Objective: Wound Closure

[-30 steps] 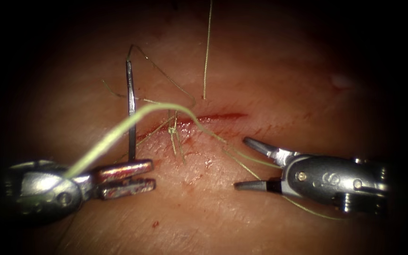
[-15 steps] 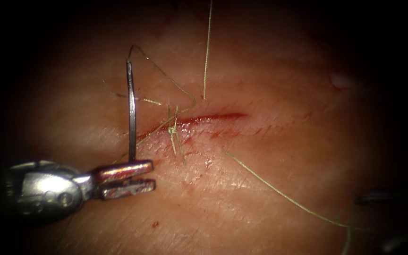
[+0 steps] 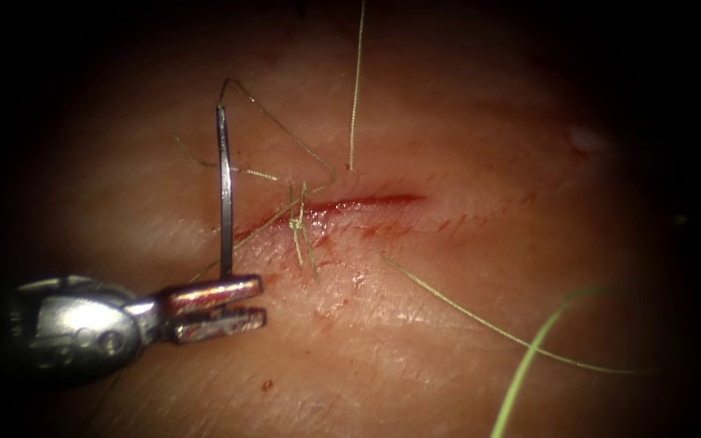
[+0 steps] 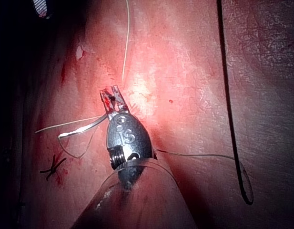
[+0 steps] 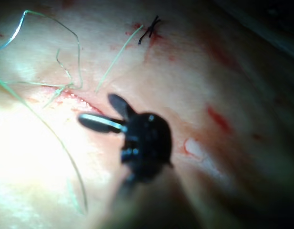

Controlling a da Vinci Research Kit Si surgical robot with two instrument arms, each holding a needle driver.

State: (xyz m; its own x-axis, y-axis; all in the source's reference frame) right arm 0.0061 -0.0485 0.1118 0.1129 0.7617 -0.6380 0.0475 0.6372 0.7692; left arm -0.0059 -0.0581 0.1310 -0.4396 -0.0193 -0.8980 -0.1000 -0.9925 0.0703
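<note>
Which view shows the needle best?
The endoscope view: the needle stands clear of the tissue, left of the cut, its lower end held in the left tool, thread trailing from its top. The left wrist view shows it as a pale curved sliver beside the jaws.

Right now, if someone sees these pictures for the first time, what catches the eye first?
The needle stands out first: it rises upright, clear of the tissue, left of the cut, its lower end held in the left tool. Next is the knot on the cut, with loose thread trailing right. In the right wrist view the right tool hovers with jaws open, holding nothing.
</note>
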